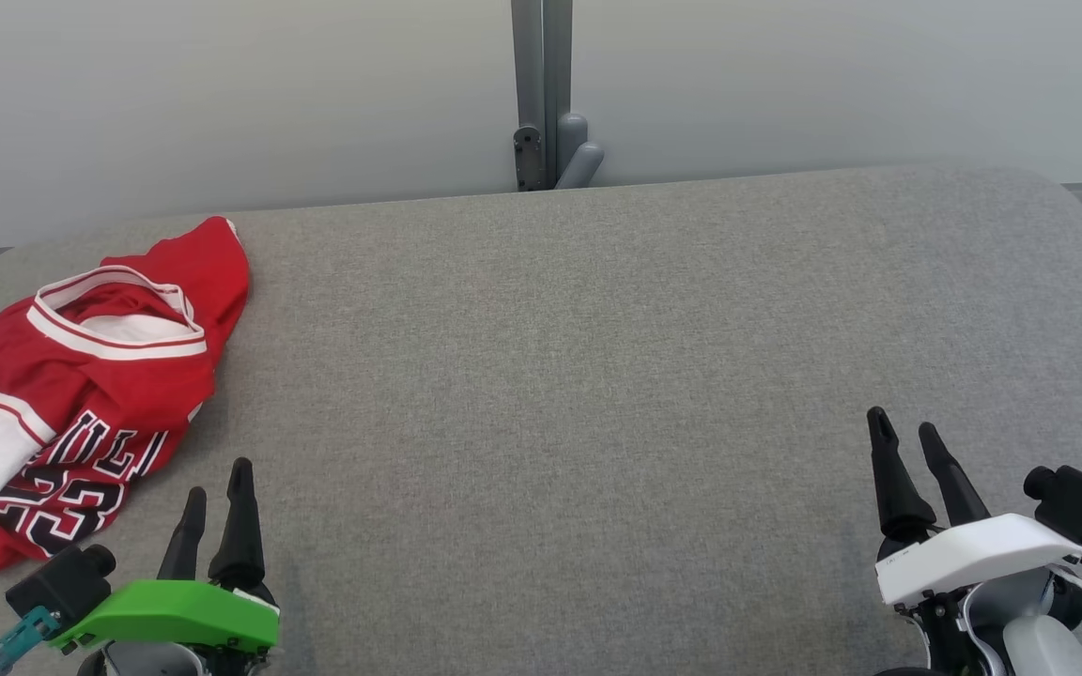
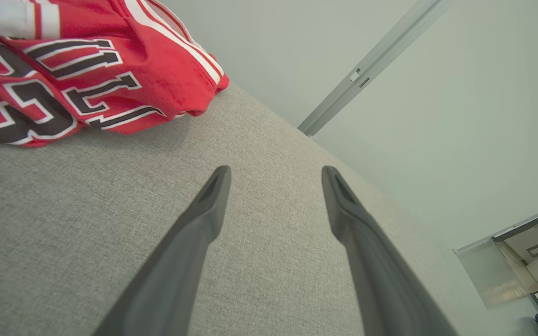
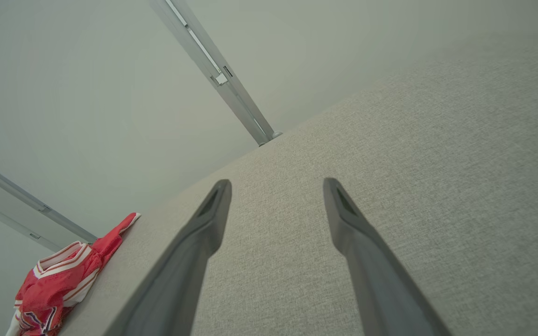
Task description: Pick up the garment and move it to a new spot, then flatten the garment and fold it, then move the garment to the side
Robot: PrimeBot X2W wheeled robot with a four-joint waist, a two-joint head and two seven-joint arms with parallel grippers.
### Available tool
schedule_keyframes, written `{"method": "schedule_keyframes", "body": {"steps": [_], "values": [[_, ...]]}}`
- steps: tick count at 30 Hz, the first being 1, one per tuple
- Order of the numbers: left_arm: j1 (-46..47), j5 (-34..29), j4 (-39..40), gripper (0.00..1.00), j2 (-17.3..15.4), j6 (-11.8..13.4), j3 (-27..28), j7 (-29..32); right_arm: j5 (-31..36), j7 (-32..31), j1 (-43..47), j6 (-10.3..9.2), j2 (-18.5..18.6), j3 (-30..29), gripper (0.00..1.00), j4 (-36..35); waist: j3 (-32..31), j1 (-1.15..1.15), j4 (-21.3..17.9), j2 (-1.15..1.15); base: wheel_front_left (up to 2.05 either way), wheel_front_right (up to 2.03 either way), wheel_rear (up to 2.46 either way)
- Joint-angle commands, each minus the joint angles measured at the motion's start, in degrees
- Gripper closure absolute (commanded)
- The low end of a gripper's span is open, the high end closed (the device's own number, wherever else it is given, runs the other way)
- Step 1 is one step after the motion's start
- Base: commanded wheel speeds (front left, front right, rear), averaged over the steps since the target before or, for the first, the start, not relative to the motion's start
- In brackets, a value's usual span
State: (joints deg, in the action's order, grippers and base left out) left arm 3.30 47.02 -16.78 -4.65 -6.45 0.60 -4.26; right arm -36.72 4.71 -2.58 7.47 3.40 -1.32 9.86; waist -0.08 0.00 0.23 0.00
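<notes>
The garment (image 1: pixel 81 394) is a red and white basketball jersey with black lettering, lying crumpled at the far left of the grey fabric surface (image 1: pixel 597 376). My left gripper (image 1: pixel 218 481) hovers just to its right near the front edge, open and empty. In the left wrist view the garment (image 2: pixel 87 70) lies up and to the left of the open left gripper (image 2: pixel 276 173). At the lower right my right gripper (image 1: pixel 905 428) stands open with nothing in it, far from the garment. The right wrist view shows the open right gripper (image 3: pixel 277 185) and the garment (image 3: pixel 59 284) at lower left.
A pale wall runs behind the surface, with a grey metal post (image 1: pixel 541 94) at its back edge near the middle. The surface's corners curve away at the far left and far right. Wide bare fabric lies between the two grippers.
</notes>
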Motion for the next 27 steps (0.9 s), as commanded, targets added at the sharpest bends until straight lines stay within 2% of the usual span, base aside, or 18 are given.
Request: {"method": "schedule_keyframes", "body": {"steps": [1,10,27], "values": [[1.1,-3.4,0.6,0.00,-1.0,0.5,-0.3,-0.9,3.2,0.9,-0.2,0.02,0.8,0.2,0.00,-0.1,0.1,0.00,0.0,0.00,0.00,0.00,0.00],[0.6,-10.3,1.4,0.00,-1.4,1.3,-0.2,-2.5,10.5,2.4,0.1,0.02,1.1,-0.7,0.00,1.2,0.1,0.00,0.3,0.00,0.00,0.00,0.00],[-1.3,-20.8,-0.3,0.00,-2.5,1.0,-0.8,-5.0,22.2,4.8,0.7,0.02,0.8,-0.7,0.00,-0.5,0.0,0.00,0.2,0.00,0.00,0.00,0.00]]}}
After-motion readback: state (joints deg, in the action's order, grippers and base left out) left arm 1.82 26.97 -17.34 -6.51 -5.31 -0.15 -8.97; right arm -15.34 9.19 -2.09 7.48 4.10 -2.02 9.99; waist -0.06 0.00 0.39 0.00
